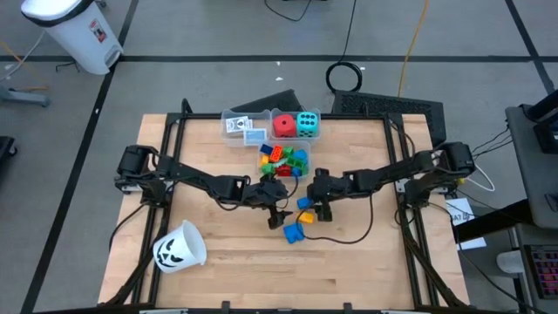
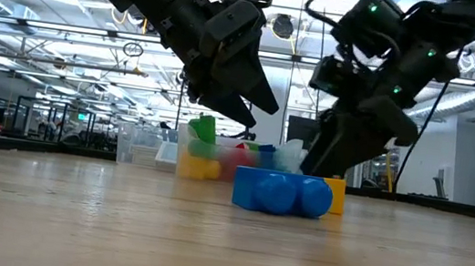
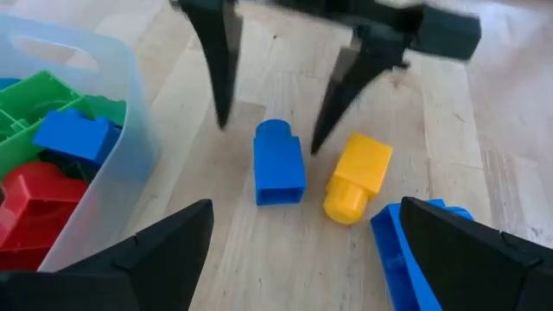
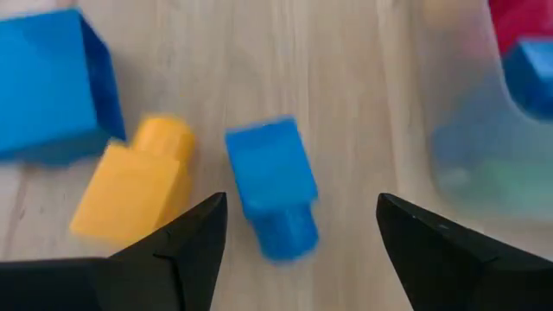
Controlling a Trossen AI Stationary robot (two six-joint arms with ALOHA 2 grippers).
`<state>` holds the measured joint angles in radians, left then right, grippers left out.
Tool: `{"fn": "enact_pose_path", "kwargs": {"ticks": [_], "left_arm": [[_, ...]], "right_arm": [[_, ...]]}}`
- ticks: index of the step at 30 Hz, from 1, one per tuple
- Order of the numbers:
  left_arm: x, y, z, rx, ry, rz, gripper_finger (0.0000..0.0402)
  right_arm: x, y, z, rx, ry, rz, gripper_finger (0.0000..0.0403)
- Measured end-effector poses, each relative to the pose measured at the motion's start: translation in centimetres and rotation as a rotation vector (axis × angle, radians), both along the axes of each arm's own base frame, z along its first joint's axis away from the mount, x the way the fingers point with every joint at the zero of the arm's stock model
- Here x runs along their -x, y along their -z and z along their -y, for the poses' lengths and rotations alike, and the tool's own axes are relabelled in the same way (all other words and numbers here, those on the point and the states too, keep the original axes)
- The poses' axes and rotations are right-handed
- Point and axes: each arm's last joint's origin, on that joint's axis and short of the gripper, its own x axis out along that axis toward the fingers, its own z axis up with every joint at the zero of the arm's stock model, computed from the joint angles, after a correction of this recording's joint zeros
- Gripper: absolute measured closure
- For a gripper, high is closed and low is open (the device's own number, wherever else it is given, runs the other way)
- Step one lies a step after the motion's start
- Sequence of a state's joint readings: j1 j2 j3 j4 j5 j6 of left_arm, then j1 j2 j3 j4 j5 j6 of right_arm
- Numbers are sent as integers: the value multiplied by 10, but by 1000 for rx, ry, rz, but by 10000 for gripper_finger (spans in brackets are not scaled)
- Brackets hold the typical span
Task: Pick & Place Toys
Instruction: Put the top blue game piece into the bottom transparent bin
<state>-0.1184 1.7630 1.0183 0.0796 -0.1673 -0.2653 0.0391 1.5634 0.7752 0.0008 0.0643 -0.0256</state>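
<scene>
1. Presently both arms meet at the centre of the desk [image 1: 349, 262] in the high view, left gripper [image 1: 281, 212] and right gripper [image 1: 321, 208] facing each other across a few loose blocks.
2. Left gripper: jaws released, spread wide, nothing between them. In the left wrist view its fingers frame a small blue block [image 3: 279, 162] and a yellow block [image 3: 356, 175] lying side by side on the wood, apart from each other.
3. Right gripper: jaws parted, poised over the small blue block [image 4: 272, 184]; not grasping it, as the block rests on the desk between the fingertips without contact that I can see.
4. A larger blue block [image 1: 295, 232] lies just below the grippers in the high view; in the low view it sits at frame centre, in front of the yellow block.
5. Obstruction: the clear bin [image 1: 286, 162] filled with mixed coloured blocks stands just above the grippers, its wall close beside the small blue block.
6. Upper centre: another bin holds a red die [image 1: 284, 125] and a cyan die [image 1: 307, 124], with white cards [image 1: 241, 126] in the compartment to the left.
7. Lower left: a white cup [image 1: 180, 247] with a pumpkin face lies on its side, well apart.
</scene>
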Motion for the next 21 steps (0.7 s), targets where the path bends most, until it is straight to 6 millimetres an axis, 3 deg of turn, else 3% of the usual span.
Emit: {"fn": "enact_pose_path", "kwargs": {"ticks": [11, 15, 21], "left_arm": [[0, 0, 0, 4, -4, 0, 25], [0, 0, 0, 7, -6, 1, 25], [0, 0, 0, 6, -5, 5, 25]], "right_arm": [[-17, 32, 1, -51, -146, 20, 153], [-16, 33, 6, -67, -141, 5, 194], [-12, 20, 9, -65, -131, 24, 287]]}}
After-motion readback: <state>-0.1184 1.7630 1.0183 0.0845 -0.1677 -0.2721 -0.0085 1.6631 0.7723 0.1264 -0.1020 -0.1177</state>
